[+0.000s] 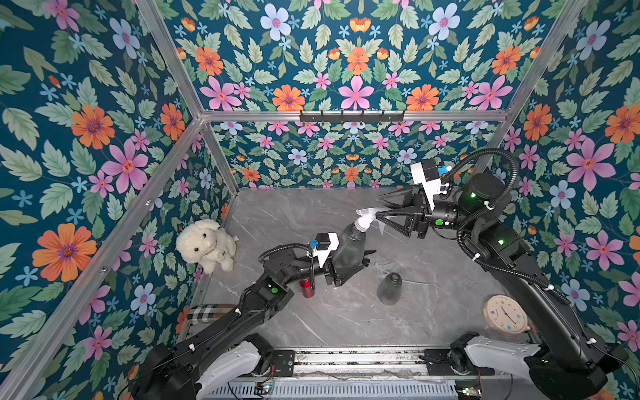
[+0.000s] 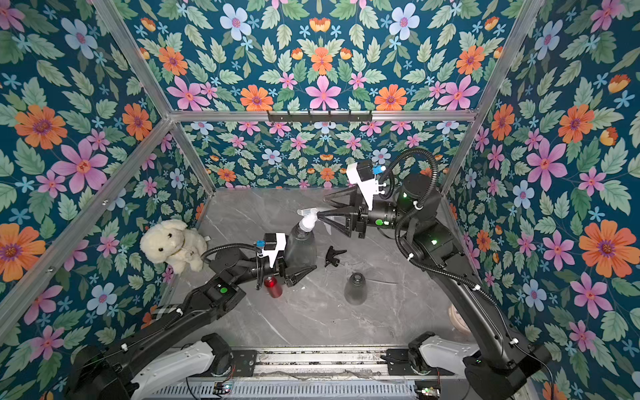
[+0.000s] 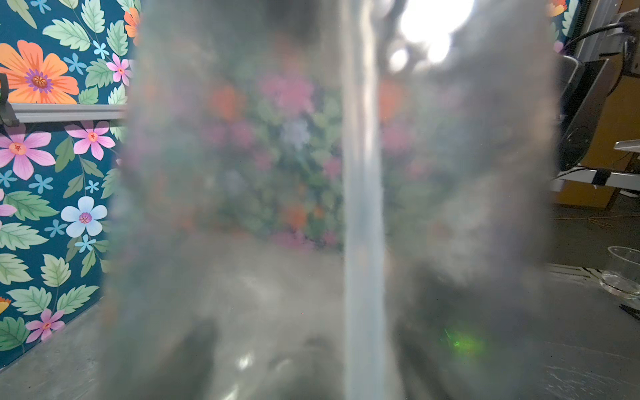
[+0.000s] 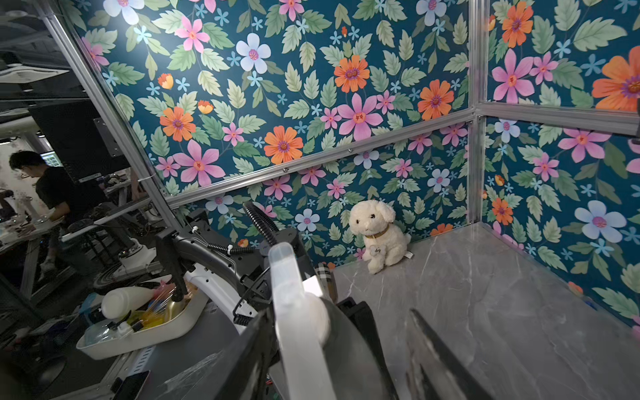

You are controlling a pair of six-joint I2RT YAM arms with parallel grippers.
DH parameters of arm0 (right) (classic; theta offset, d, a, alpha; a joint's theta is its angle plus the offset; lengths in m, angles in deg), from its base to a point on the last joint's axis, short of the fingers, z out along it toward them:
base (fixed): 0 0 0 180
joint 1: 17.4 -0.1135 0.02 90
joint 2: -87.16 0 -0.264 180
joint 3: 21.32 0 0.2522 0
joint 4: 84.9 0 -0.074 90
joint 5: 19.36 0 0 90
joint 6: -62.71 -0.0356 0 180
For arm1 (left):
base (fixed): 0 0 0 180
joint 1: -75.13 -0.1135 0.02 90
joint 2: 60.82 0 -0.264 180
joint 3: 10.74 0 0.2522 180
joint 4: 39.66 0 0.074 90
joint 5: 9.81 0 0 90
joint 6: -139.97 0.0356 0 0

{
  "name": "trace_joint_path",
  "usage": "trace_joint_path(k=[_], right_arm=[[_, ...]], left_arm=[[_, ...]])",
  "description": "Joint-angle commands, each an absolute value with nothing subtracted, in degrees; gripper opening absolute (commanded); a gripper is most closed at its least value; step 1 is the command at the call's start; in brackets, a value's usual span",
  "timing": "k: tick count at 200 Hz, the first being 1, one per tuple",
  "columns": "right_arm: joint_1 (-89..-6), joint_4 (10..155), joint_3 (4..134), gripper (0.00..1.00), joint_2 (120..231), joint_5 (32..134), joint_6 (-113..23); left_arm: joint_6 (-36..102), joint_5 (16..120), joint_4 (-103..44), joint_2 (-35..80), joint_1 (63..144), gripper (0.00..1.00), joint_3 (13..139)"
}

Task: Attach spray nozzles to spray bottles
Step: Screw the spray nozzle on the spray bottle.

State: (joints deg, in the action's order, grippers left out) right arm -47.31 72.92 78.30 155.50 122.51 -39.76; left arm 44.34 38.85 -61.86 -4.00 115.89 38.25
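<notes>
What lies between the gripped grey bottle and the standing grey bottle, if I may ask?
A black spray nozzle lies on the table there, plainly shown in a top view.

In the left wrist view the grey bottle (image 3: 242, 207) in the left gripper (image 1: 353, 259) is one blur, cut off by the frame's edges, and we cannot see the fingers past it. In both top views the red bottle (image 1: 306, 289), just behind the left gripper, is half hidden under its wrist. In the right wrist view the white nozzle (image 4: 294, 311), beside a finger of the right gripper (image 4: 341, 311), is blurred and cut off.
</notes>
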Motion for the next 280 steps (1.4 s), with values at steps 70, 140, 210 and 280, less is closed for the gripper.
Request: trace_joint_path(k=[70, 140, 210, 280], right_arm=[[-52.56, 58.66, 85.0, 0.49, 158.44, 116.58, -30.47], [-54.86, 50.59, 89.27, 0.31, 160.04, 110.91, -26.44], [-56.04, 44.8, 95.13, 0.28, 162.82, 104.68, -24.31], [-56.66, 43.01, 99.26, 0.35, 164.96, 103.18, -24.6]], left_arm=[[46.08, 40.95, -61.31, -2.99, 115.83, 0.0, 39.58], [49.18, 43.19, -56.57, -2.29, 115.84, 0.0, 40.5], [49.79, 42.01, -56.44, -1.26, 115.83, 0.0, 40.41], [48.12, 42.04, -60.48, -1.1, 115.83, 0.0, 38.96]])
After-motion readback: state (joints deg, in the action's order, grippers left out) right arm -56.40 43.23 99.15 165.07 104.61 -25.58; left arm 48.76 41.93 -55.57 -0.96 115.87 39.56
